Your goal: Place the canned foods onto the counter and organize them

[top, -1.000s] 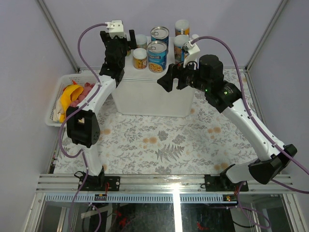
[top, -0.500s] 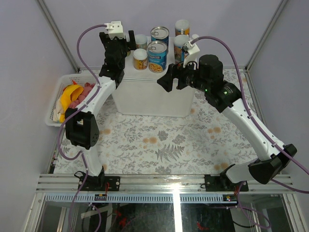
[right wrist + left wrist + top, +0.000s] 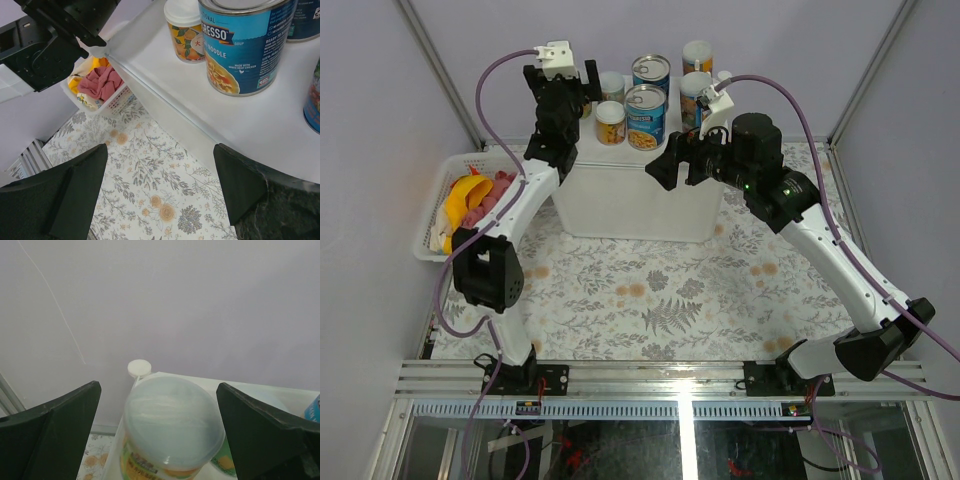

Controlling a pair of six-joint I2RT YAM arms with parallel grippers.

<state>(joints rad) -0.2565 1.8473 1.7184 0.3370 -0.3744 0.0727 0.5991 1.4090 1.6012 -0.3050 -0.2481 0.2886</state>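
While both pairs of fingers stand spread w/ nothing in them, we start at the tips.

L wrist view: left gripper (image 3: pixel 159 389) released, fingers (image 3: pixel 55 435) wide apart. A pale-lidded jar (image 3: pixel 172 422) w/ yellow label sits framed btwn them, gap on each side, no contact. Just behind it is a round knob (image 3: pixel 139 368) at the corner of the counter (image 3: pixel 285 395). No other view shows this jar so close up.

R wrist view: right gripper (image 3: pixel 160 150) likewise slack, fingers (image 3: pixel 75 195) hanging over the floral tablecloth (image 3: pixel 150 200) near the counter's front edge. Only here can we read a label: the blue can (image 3: pixel 245 45) says soup, noodle. A small jar (image 3: pixel 185 30), white lid, stands just to its left. A second blue can (image 3: pixel 306 20) is cut off at the top rt. Off the counter's side we see the white basket (image 3: pixel 117 102) holding a pink cloth (image 3: pixel 102 82).

Top view alone gives the whole set: seven cans upright on the counter's back half, i.e. 2 blue, 3 small jars, 2 tall canisters (image 3: pixel 697 57). It also places the arms: L gripper at the back-left corner beside the jars, R gripper above the front edge, well apart. A yellow cloth lies in the basket.
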